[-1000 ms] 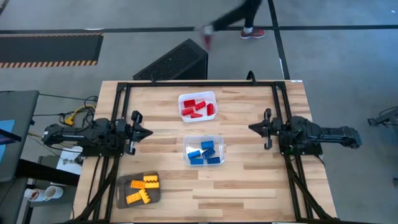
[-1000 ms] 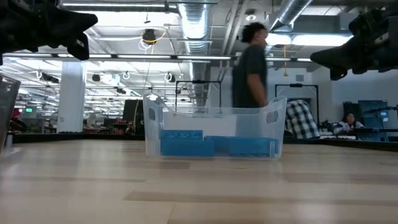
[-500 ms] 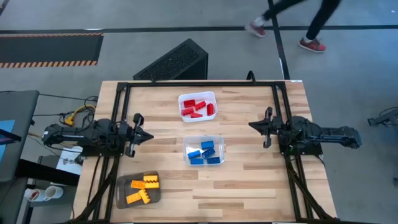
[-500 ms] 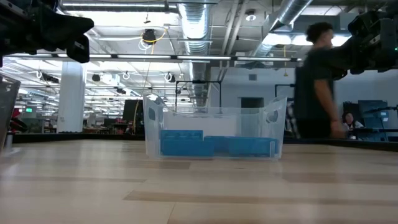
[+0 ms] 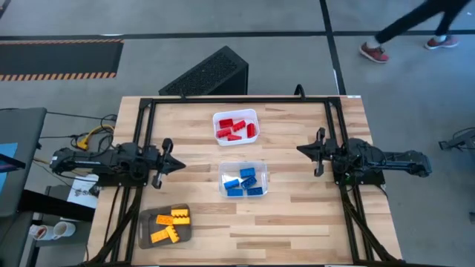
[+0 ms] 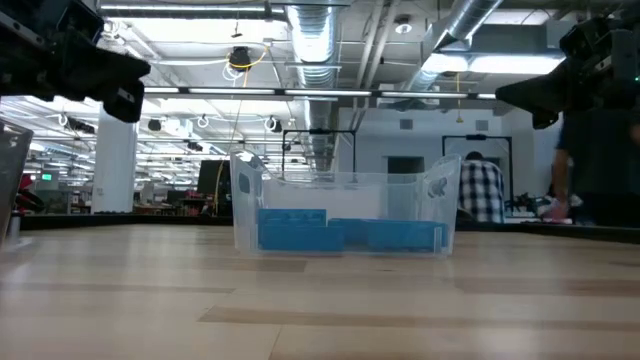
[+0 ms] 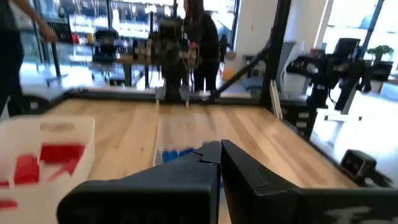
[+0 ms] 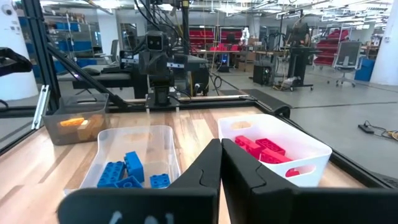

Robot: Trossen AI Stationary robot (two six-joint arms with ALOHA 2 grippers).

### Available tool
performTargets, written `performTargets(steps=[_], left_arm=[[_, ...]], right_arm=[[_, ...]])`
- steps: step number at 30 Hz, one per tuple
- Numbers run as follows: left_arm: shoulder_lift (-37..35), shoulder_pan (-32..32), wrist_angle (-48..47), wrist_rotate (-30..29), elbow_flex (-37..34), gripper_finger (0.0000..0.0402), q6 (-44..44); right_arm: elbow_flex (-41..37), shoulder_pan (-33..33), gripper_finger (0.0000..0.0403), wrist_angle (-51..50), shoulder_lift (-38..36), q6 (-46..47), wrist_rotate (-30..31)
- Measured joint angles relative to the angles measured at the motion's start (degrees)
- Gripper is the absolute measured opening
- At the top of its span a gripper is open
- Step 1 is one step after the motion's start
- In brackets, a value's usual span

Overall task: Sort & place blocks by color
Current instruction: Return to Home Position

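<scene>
At the tabletop's [image 5: 312,222] left edge the left gripper [image 5: 177,165] has crept slightly toward the dark tray [image 5: 144,231] over the last second, jaws pinched shut on nothing. The right gripper [image 5: 300,151] sits unmoved at the right edge, jaws also closed and empty. Red blocks [image 5: 236,129] are in the white tray [image 5: 216,119], blue blocks [image 5: 243,182] in the clear tray [image 5: 222,170] at centre and yellow blocks [image 5: 171,225] in the dark tray, with none loose, so sorting looks done and only parking remains; nothing blocks either arm, and a person's red shoe [image 5: 371,52] has moved further off across the floor.
</scene>
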Motion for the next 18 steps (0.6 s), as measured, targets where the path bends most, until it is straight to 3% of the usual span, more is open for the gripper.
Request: performTargets(steps=[7,18], left_arm=[[0.5,0.0,-1.0,0.0,0.0,0.0,0.4],[0.5,0.0,-2.0,-7.6,0.0,0.0,-2.2]], right_arm=[[0.0,0.0,0.0034,-0.1,0.0,0.0,0.0],[-0.1,0.0,0.0033,-0.1,0.0,0.0,0.0]])
